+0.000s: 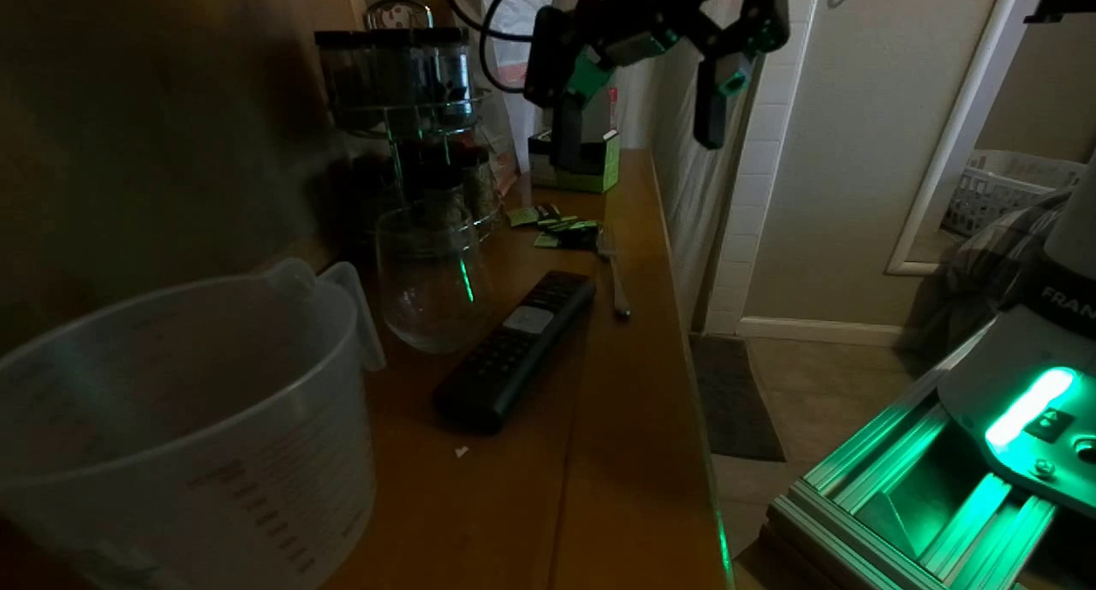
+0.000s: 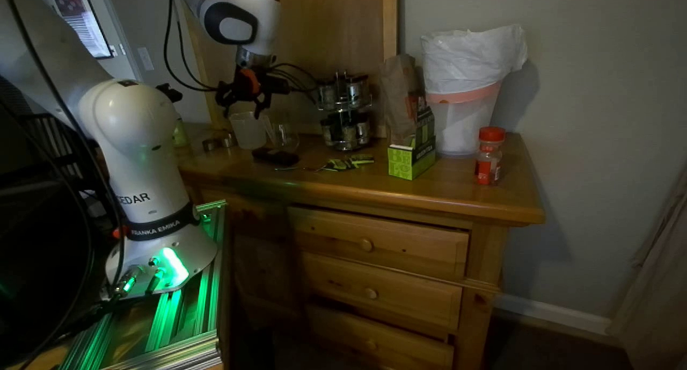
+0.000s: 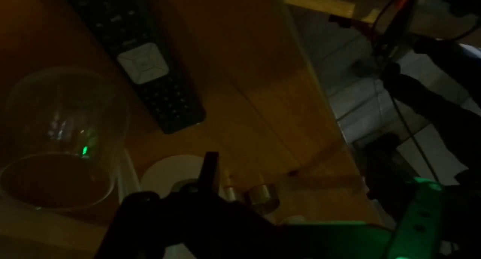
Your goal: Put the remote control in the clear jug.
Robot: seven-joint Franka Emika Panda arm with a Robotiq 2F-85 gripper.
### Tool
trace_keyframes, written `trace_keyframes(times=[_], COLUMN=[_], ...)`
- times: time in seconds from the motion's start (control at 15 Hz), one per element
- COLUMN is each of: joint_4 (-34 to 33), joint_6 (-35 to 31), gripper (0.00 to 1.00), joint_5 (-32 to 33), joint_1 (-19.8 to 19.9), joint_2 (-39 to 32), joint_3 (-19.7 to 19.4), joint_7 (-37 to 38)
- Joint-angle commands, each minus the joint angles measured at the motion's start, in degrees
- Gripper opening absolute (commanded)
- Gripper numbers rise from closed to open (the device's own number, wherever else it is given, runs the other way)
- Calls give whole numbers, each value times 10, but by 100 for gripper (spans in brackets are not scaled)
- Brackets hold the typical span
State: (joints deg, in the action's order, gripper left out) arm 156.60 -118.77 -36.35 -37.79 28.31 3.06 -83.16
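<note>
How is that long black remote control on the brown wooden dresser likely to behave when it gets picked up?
The long black remote control is probably stiff, given its slim, solid-looking plastic case. It likely won't roll, since it lies flat, buttons up, on the brown wooden dresser. Its smooth-looking sides may slip if gripped loosely.
</note>
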Motion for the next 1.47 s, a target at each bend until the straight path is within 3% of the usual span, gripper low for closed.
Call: trace_keyframes(times=[0.0,0.2,0.33,0.47,0.53,0.87,1.0,1.2,1.4], joint_4=[-29,-7,3,-3,-7,-7,9,24,13], joint_6=[32,-59,-111,-76,-83,-81,-181,-289,-326], gripper=[100,100,100,100,100,100,100,100,100], joint_5=[44,18,-5,-49,-10,-14,-26,-27,8], joint_1=[31,24,12,-9,11,12,19,11,6], joint_2=[-13,5,7,-2,-1,-1,5,0,-30], joint_3=[68,95,89,50,82,81,95,83,62], joint_7=[89,80,54,-7,45,39,43,32,3])
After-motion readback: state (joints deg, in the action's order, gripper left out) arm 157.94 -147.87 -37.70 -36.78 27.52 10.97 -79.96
